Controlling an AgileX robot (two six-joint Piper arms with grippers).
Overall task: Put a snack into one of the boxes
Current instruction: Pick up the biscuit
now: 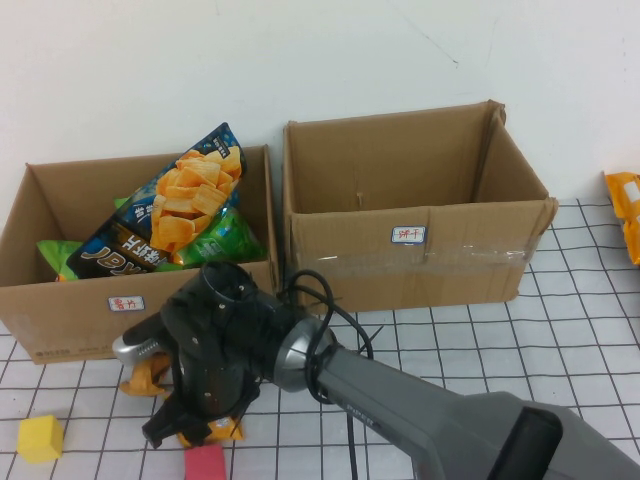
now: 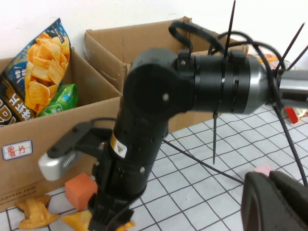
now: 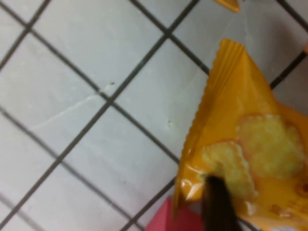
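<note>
Reaching across the high view, the right gripper (image 1: pixel 195 425) sits over an orange snack packet (image 1: pixel 150 378) (fingers hidden, so I cannot tell their state) before the left box (image 1: pixel 60 320). The left wrist view shows the right gripper low near the gridded table (image 2: pixel 202 192). The right wrist view shows the packet lying on the grid.

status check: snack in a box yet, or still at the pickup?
Still at pickup. Boxes: the left box already holds chip bags; the right box looks empty. In hand: the right pincer is down over the orange snack packet on the grid mat beside a red block; grasp unconfirmed. The left pincer sits at the left wrist view's edge, off to the side. Left: lift, carry, drop in a box.
</note>
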